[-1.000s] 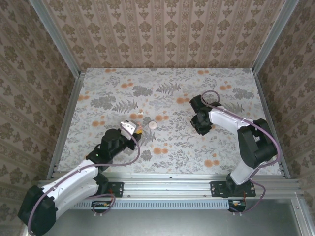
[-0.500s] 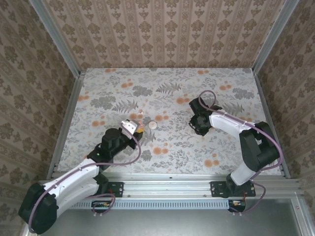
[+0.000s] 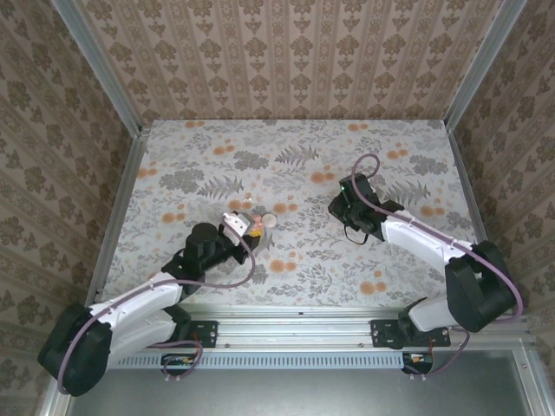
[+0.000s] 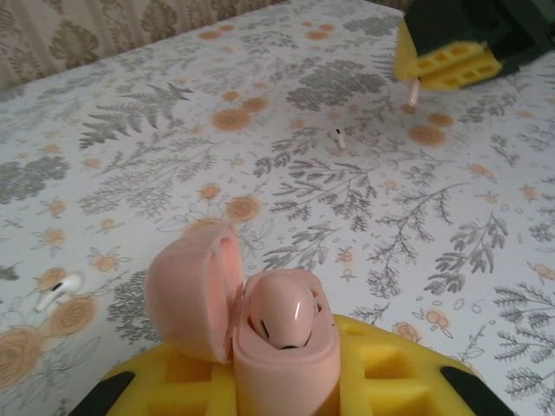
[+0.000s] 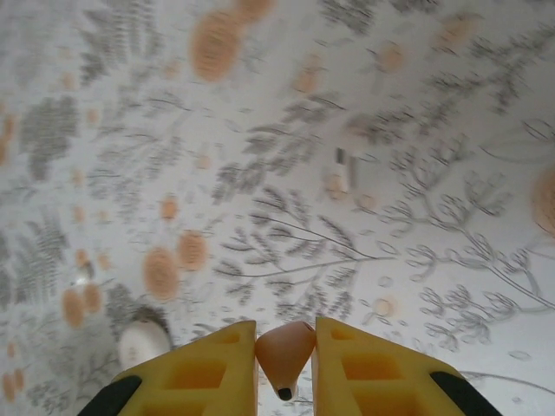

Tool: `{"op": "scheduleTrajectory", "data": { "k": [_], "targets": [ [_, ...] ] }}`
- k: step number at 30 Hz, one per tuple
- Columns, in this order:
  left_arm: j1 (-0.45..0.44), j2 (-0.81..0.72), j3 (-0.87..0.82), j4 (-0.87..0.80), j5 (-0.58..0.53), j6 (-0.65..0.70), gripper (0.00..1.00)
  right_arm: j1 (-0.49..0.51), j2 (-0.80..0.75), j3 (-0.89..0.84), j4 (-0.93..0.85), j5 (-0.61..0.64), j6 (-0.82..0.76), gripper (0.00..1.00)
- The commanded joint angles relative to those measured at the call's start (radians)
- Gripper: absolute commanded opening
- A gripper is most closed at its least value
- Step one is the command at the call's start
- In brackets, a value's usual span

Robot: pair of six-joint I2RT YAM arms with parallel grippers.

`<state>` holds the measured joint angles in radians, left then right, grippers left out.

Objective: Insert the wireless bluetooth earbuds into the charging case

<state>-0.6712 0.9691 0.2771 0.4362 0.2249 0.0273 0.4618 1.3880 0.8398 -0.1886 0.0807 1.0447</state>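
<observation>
Broadly, the floral-patterned table carries both arms, the left reaching toward its middle and the right angled in from the near side. The left gripper has its yellow pads pressed in against the pink charging case, which sits upright between them. The case's lid is swung open to the left. The right gripper hangs above the cloth, well apart from the case, with its yellow fingers drawn in almost together on a pinkish earbud, whose tip points downward. Inside the case, a second pink earbud is seated in its well. Two whitish earbuds lie loose on the table: one near the open lid, to its left, the other farther out, between the case and the right gripper.
</observation>
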Motion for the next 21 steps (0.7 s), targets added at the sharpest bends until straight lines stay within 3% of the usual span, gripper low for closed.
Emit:
{"op": "scheduleTrajectory", "data": {
  "k": [1,11,21],
  "targets": [
    [0.012,0.048,0.064,0.074,0.087,0.039,0.07,0.009,-0.063,-0.039,0.166,0.024,-0.097,0.20],
    [0.010,0.142,0.166,0.125,0.182,0.040,0.07,0.018,-0.156,-0.057,0.338,-0.106,-0.265,0.20],
    [-0.008,0.157,0.225,0.164,0.194,0.040,0.08,0.042,-0.209,-0.056,0.468,-0.281,-0.334,0.20]
  ]
}}
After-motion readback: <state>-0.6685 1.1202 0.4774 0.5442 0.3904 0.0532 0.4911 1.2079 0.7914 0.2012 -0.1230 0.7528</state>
